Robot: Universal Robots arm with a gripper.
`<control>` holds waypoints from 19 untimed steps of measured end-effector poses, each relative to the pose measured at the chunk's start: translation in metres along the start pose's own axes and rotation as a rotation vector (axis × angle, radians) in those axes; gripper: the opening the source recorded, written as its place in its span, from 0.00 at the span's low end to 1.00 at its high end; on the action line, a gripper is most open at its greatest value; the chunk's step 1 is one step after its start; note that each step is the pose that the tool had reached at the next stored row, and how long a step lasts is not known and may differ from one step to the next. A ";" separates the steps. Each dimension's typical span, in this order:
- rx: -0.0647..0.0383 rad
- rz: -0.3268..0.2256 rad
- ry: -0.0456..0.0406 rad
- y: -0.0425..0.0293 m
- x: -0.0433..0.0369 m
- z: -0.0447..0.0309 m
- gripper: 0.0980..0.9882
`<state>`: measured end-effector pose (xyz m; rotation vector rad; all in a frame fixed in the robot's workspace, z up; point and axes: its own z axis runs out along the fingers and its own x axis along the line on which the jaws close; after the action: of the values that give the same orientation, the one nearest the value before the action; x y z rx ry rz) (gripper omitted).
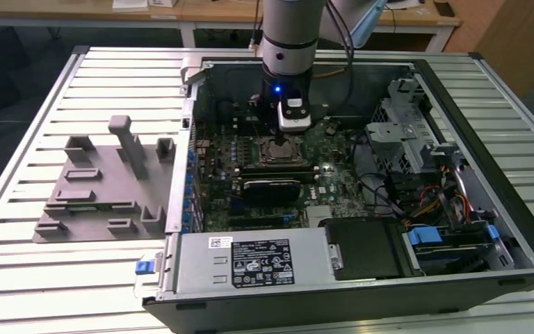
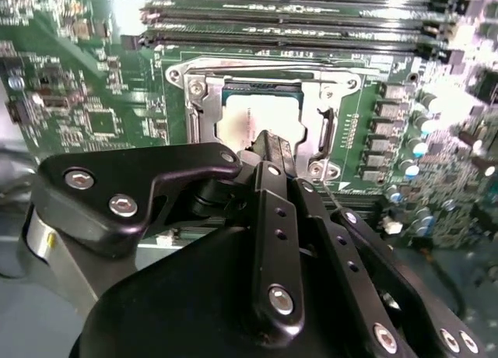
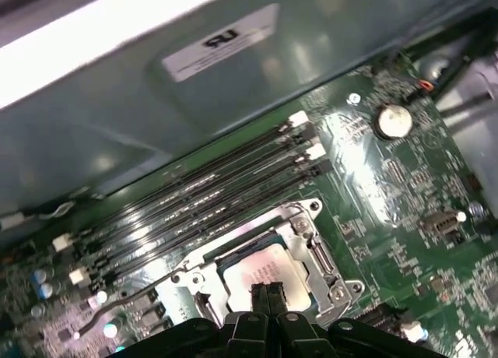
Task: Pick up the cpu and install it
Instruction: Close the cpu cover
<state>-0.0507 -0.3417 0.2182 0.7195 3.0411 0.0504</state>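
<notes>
The cpu point(image 2: 232, 123) point(image 3: 247, 272), a flat square chip with a pale silver top, lies flat inside the metal socket frame point(image 2: 194, 101) point(image 3: 315, 245) on the green motherboard. My gripper point(image 2: 269, 142) point(image 3: 268, 293) is directly over it, its two black fingers pressed together with the tips at the chip's top; nothing shows between them. In the exterior view the gripper point(image 1: 288, 139) reaches down into the open computer case, right above the socket point(image 1: 279, 153) in the middle of the board.
Rows of memory slots point(image 3: 202, 194) point(image 2: 296, 23) run alongside the socket. Case walls point(image 1: 192, 76) surround the board, with a drive cage point(image 1: 402, 132) and cables at the exterior view's right and a power supply point(image 1: 248, 261) in front. A grey plastic fixture point(image 1: 100, 188) stands on the slatted table.
</notes>
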 end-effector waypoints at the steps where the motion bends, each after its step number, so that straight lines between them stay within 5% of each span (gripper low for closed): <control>1: 0.000 -0.018 0.0006 0.0000 0.0000 0.0000 0.01; 13: -0.002 -0.235 0.0078 -0.0001 0.0000 0.0028 0.01; 19: -0.006 -0.327 0.0033 -0.0003 0.0000 0.0066 0.01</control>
<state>-0.0507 -0.3418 0.2116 0.2150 3.1144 0.0551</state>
